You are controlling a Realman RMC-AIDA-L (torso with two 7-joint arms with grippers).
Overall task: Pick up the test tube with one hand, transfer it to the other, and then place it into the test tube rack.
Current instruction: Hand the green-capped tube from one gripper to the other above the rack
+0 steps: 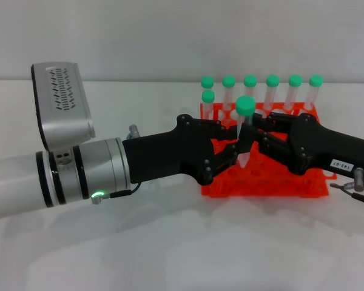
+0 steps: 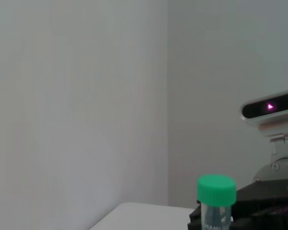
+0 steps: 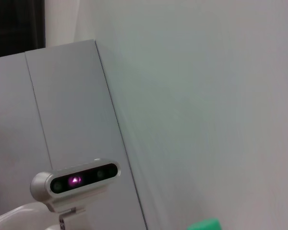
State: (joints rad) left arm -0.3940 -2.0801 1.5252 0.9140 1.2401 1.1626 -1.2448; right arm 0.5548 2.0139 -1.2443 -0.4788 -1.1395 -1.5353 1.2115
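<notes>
1. The left gripper (image 1: 233, 151), on the silver-white forearm with a green light, reached in from the left; its fingers were pinched on the lower body of the test tube (image 1: 245, 130).
2. The test tube stood nearly upright between the two grippers, green cap up, its tapered tip hanging free above the front of the test tube rack (image 1: 264, 185).
3. The right gripper (image 1: 261, 130), on the black forearm with a white label, met the tube from the opposite side; its fingers were pressed around the tube just below the cap.
4. Both grippers touched the tube at once.
5. The rack rested on the white table (image 1: 170, 248), below and behind both grippers.
6. Seven other green-capped tubes (image 1: 273, 91) stood upright in the rack's rear holes, beyond the grippers.
7. In the left wrist view the tube's cap (image 2: 216, 190) appeared beside black fingers (image 2: 269, 206).
</notes>
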